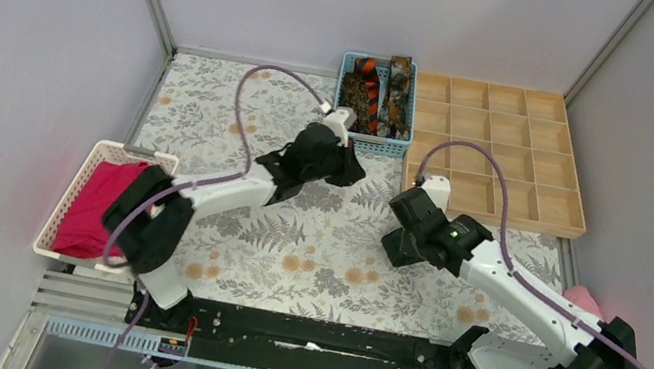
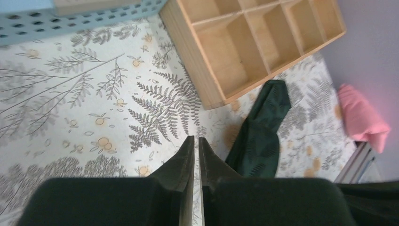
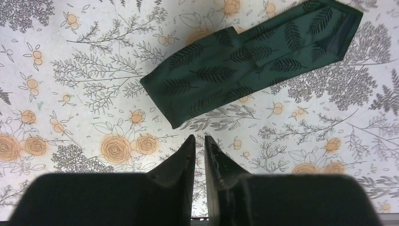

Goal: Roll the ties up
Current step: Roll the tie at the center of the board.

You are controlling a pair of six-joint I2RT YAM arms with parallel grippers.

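A dark black-green tie (image 3: 244,66), folded over on itself, lies flat on the floral tablecloth just ahead of my right gripper (image 3: 199,137), which is shut, empty and hovering short of the tie's folded end. The tie also shows in the left wrist view (image 2: 261,132), beside the wooden tray's near corner. In the top view my right arm hides part of it. My left gripper (image 2: 197,139) is shut and empty above the cloth, left of the tie. More ties sit in a blue basket (image 1: 355,60): an orange-and-black striped tie (image 1: 369,90) and mottled brown ties (image 1: 398,91).
A wooden compartment tray (image 1: 501,154) stands at the back right. A white basket (image 1: 86,173) with a magenta cloth (image 1: 102,201) is at the left edge. A pale pink cloth (image 1: 584,299) lies at the right edge. Grey walls enclose the table.
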